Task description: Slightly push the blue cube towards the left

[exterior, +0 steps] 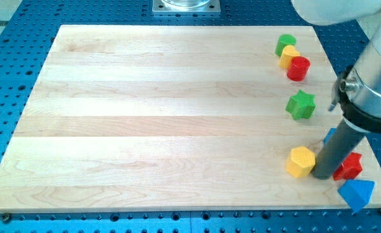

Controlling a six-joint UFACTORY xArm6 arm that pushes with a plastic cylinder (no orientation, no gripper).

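The blue cube (pixel 330 136) shows only as a small blue edge near the view's right, mostly hidden behind my rod. My tip (pixel 321 175) rests on the board just below the cube, between the yellow hexagon block (pixel 300 162) on its left and the red star block (pixel 350 166) on its right. The tip seems to touch or nearly touch the yellow hexagon. A blue triangle block (pixel 357 193) lies at the board's bottom right corner.
A green star block (pixel 301 105) lies above the tip. A green block (pixel 284 44), a yellow block (pixel 289 55) and a red block (pixel 299 68) cluster at the top right. The wooden board (pixel 164 123) sits on a blue perforated table.
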